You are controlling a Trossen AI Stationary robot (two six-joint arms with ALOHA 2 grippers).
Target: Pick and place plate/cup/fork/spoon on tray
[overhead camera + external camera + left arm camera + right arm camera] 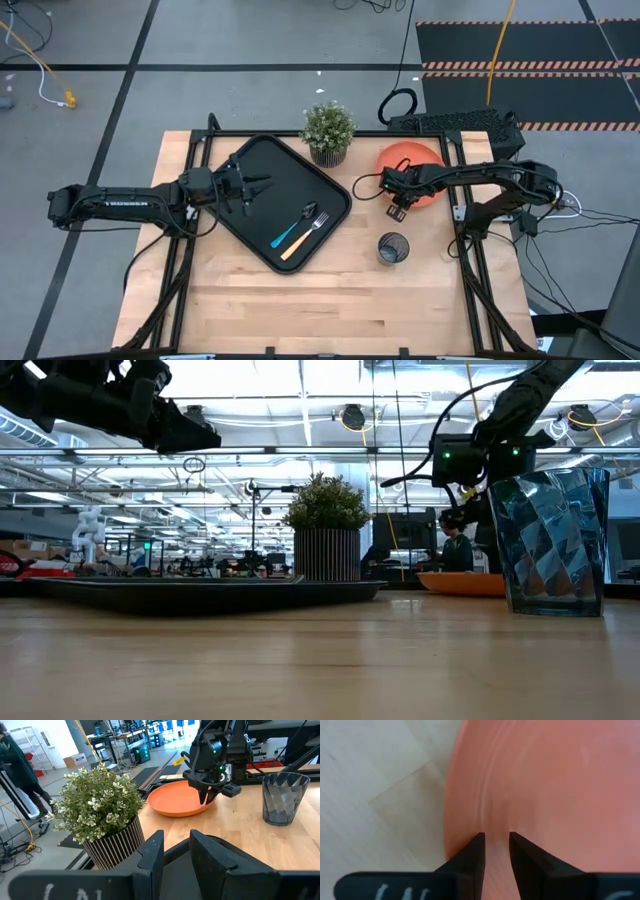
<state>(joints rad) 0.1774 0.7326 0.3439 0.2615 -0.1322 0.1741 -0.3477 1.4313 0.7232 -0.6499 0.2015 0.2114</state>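
The orange plate lies flat on the table at the far right, and also shows in the left wrist view. My right gripper points down over the plate's near left rim, its fingers a narrow gap apart. The black tray lies left of centre. The blue-handled spoon and the orange-handled fork lie side by side on the tray's near right part. The grey cup stands upright on the table, near of the plate. My left gripper hovers over the tray's far part, slightly open and empty. My right gripper points down at the plate's rim, with both fingertips over the orange surface just inside the outer edge. I cannot tell whether the fingertips touch the plate. Nothing is between the fingers.
A potted green plant in a striped pot stands at the table's far edge, between tray and plate. Bare wood lies along the near half of the table. A person shows in the room behind, in the left wrist view.
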